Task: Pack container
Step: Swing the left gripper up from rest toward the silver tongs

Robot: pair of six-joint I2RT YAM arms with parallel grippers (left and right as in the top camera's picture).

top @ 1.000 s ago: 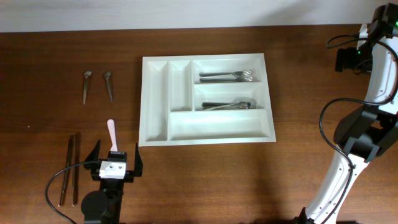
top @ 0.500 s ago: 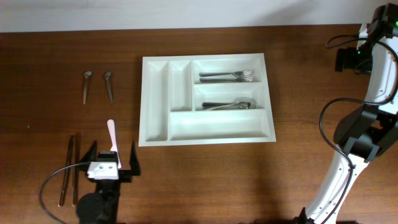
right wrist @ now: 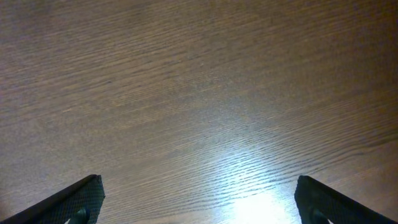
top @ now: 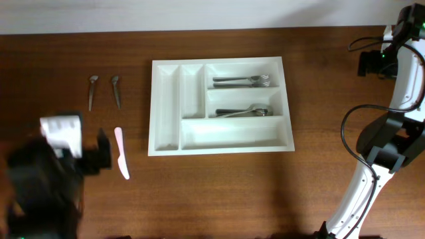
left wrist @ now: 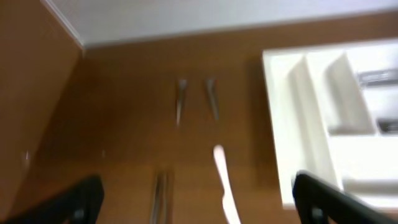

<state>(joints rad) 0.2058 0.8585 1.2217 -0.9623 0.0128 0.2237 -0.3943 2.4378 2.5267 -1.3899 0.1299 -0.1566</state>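
Observation:
The container (top: 166,106), a white cutlery tray, lies mid-table; in the left wrist view the container (left wrist: 292,118) shows at right. Forks (top: 242,81) lie in its top right compartment, and more metal cutlery (top: 244,111) lies in the one below. A white knife (top: 121,153) lies on the wood left of the tray, and the white knife (left wrist: 224,190) shows between my left gripper's fingers, far below them. My left gripper (left wrist: 202,205) is open, high above the table and blurred. My right gripper (right wrist: 199,205) is open over bare wood.
Two metal spoons (top: 104,91) lie at the back left, and the left wrist view shows these spoons (left wrist: 196,99) too. A pair of dark sticks (left wrist: 160,196) lies left of the knife. The right arm (top: 405,79) stands at the table's far right edge.
My left arm has lifted and swung left, now a blur in the overhead view, uncovering the whole white knife. The right arm has not moved.

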